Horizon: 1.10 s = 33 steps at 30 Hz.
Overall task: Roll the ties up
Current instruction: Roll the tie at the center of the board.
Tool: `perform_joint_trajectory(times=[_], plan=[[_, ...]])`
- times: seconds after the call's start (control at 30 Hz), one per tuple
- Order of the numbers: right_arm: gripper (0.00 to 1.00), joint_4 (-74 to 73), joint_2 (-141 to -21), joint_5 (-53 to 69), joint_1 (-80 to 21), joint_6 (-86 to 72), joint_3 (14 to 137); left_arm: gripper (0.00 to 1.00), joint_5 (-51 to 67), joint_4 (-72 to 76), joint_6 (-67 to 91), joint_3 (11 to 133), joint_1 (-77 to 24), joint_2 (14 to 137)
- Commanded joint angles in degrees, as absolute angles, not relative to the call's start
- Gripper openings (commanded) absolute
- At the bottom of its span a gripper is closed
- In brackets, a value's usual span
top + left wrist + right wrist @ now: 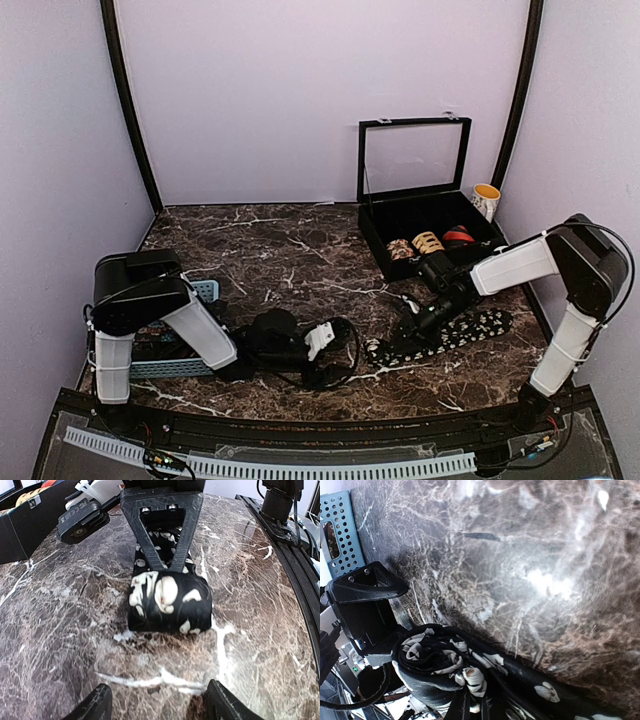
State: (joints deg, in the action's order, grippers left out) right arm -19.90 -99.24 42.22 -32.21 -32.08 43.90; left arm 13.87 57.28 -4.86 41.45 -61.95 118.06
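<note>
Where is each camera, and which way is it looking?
Top external: high behind the bases, looking down at the table; left arm and right arm show.
Left wrist: low on the left gripper, facing the tie; its open fingertips show.
Right wrist: on the right gripper, shut on the tie, facing the blue basket.
Shared: both wrist views see the tie's rolled end.

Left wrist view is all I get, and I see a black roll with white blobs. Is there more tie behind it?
Observer: Yes. The black necktie with white prints lies flat along the dark marble table, stretching away to the robot's right.
Operator: Any others rolled?
Observer: Three small coiled ties sit in the open black glass-lidded case.
Operator: What's behind me?
Observer: A blue slotted plastic basket, by the table's left edge.
</note>
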Motion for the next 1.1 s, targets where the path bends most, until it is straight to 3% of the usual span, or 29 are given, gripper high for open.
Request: perform_joint_trajectory(times=[0.0,0.47,0.57,0.73,0.83,0.97,1.07], plan=[[0.0,-26.34,-106.29,24.82,-32.95,-32.61,40.99,0.67,15.44,55.91,-6.37,40.26,-61.66,115.65],[0.0,-16.75,-111.86,32.96,-38.94,-40.67,42.31,0.67,20.27,59.04,-6.93,49.3,-61.7,124.69],[0.0,-15.66,-112.45,33.58,-38.91,-41.24,42.25,0.6,19.79,58.64,-6.11,50.67,-61.7,126.48],[0.01,-15.74,-111.21,33.74,-38.45,-40.87,42.11,0.33,18.14,54.65,-6.26,50.08,-62.13,126.35],[0.08,-16.48,-107.74,33.53,-36.6,-39.74,41.52,0.28,16.78,50.79,-7.34,47.7,-62.31,124.38],[0.43,-17.7,-100.37,34.48,-35.59,-36.35,42.96,0.29,16.43,45.72,-8.21,46.41,-62.31,123.15],[0.54,-15.43,-94.55,37.17,-36.01,-36.74,43.3,0.3,16.37,43.25,-7.78,46.7,-62.36,123.22]])
